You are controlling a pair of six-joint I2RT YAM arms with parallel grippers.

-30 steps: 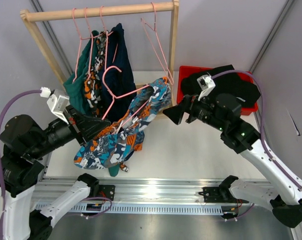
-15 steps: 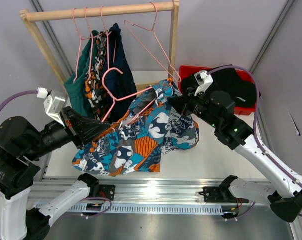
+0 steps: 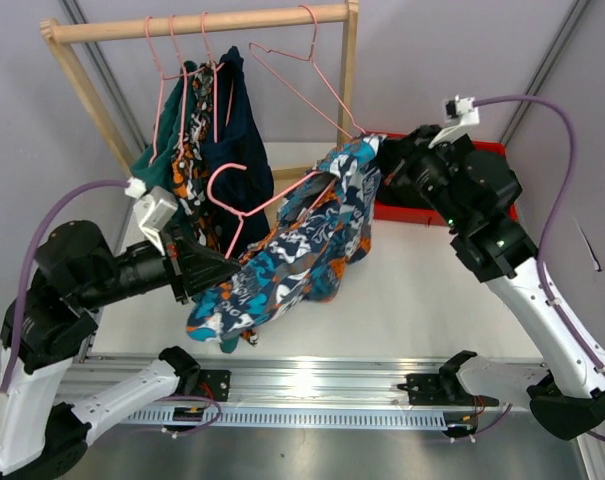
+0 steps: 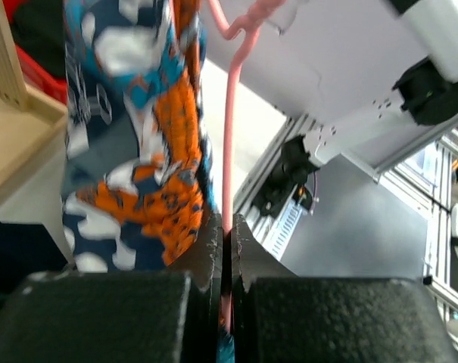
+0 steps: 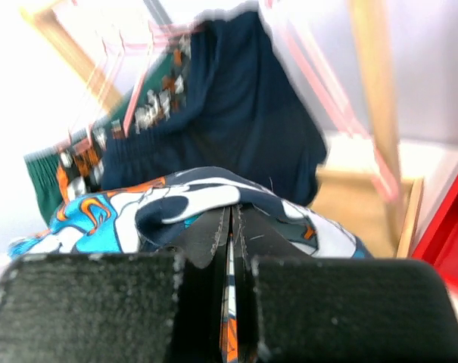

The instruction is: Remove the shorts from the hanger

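Right claw [image 3: 384, 152] is clamped shut on the top edge of the blue-orange-white patterned shorts [image 3: 302, 250], which hang stretched down and away from it toward the left claw [image 3: 225, 268]. Left claw is pinched shut on the wire of the pink hanger [image 3: 282, 190], with the patterned fabric draped just beside its fingers. Beyond the left claw, navy shorts [image 3: 244, 120], camo shorts [image 3: 190, 150] and teal shorts [image 3: 154, 172] hang on the wooden rail [image 3: 202, 22].

Robot lab: aluminium rail [image 3: 302, 385], grey panel walls [image 3: 452, 50]

The shorts [image 3: 312, 240] are blue-orange-white patterned, the hanger [image 4: 229, 136] pink.
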